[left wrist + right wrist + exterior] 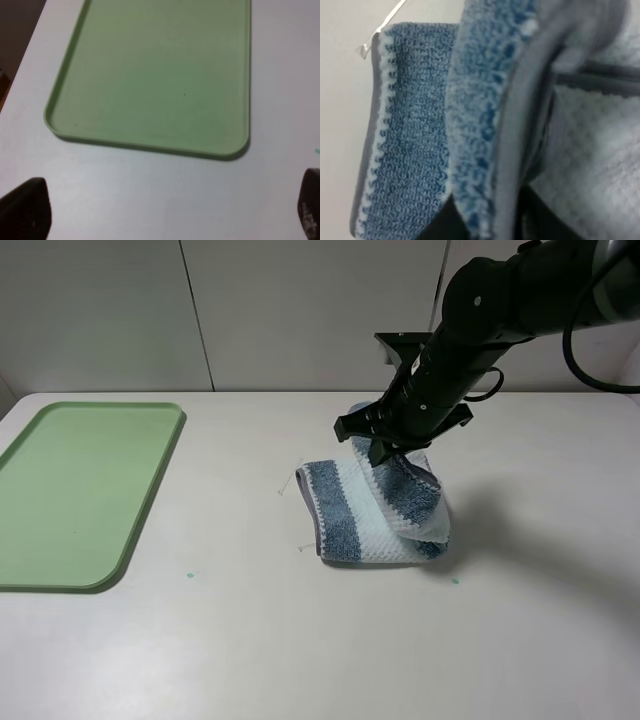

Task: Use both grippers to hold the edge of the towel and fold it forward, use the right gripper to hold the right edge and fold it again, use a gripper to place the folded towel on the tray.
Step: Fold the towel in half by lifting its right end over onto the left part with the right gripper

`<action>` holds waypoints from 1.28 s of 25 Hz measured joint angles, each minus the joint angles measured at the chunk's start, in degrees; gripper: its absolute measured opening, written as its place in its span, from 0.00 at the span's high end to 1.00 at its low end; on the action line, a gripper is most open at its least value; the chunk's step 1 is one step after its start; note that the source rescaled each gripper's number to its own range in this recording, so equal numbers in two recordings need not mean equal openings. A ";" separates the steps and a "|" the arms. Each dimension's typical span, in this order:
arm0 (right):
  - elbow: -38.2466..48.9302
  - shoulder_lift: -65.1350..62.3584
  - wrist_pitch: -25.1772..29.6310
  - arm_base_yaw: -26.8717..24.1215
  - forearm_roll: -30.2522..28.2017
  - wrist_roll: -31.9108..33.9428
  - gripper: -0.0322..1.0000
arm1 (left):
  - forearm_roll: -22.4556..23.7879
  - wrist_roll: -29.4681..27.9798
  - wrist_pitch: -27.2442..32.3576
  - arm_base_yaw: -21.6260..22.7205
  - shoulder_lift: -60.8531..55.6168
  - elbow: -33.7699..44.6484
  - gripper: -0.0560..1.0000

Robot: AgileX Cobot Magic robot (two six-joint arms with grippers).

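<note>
The blue and whitish striped towel (350, 515) lies folded on the table right of centre. Its right flap is lifted and drawn leftward over the rest. My right gripper (385, 452) reaches down from the upper right and pinches the top of that raised flap. In the right wrist view the towel (410, 125) fills the picture, and its grey piped edge (515, 135) runs close past the camera. The light-green tray (150, 500) sits empty at the far left. My left gripper (167, 207) hovers open near the tray's (150, 146) short end, its fingertips far apart.
The towel's small white tags (285, 487) stick out at its left side. Tiny green specks (188, 575) dot the white table. A pale panelled wall stands behind the table's far edge.
</note>
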 joint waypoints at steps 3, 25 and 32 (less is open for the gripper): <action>0.00 0.00 -0.06 0.00 0.94 -0.17 0.50 | 0.00 0.00 0.00 0.00 0.00 0.00 0.01; 0.00 0.00 -1.37 0.00 5.55 2.07 0.09 | 0.00 0.00 0.00 0.00 0.00 0.00 0.01; 0.00 0.00 -1.67 0.00 5.37 -1.06 0.00 | 0.00 0.00 0.00 0.00 0.00 0.00 0.01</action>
